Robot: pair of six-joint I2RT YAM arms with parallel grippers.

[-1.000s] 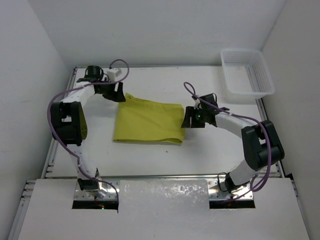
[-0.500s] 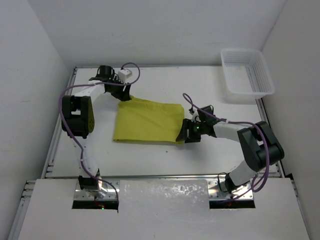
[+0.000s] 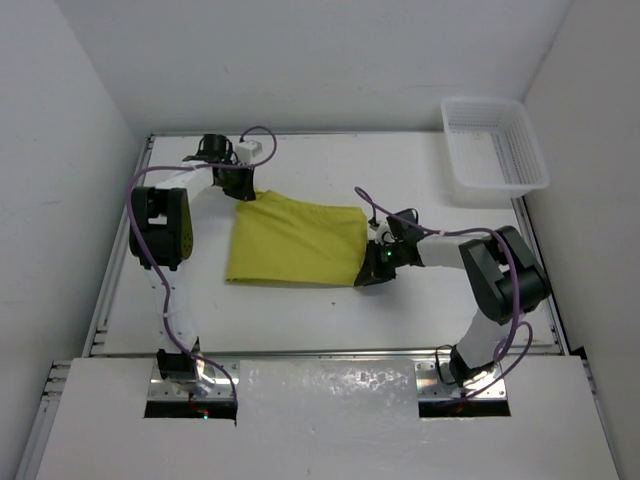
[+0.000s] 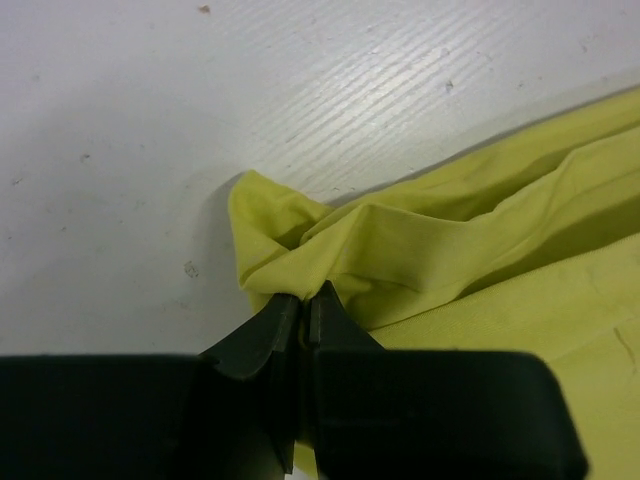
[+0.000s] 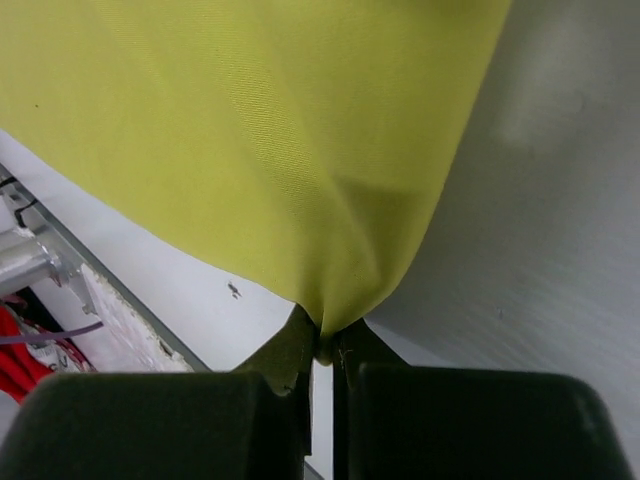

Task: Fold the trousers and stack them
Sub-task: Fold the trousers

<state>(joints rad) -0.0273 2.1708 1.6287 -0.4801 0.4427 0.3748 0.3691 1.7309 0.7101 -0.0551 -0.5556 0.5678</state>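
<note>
Top external: left claw (image 3: 243, 190) on trousers (image 3: 295, 245)

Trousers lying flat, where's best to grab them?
At opposite corners, from the outer sides: the trousers lie flat, so only edges can be pinched. The left tool pinches the far left corner, the right tool the near right one.

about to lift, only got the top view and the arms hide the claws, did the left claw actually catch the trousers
observer: yes, the left claw is shut on a bunched corner of the trousers.
operator: and the right one
observer: the right claw is pinched on a corner too, with the cloth spreading smooth from its tips.
operator: more than one layer on the left
observer: several folds gather at its tips; I can't count the layers.
</note>
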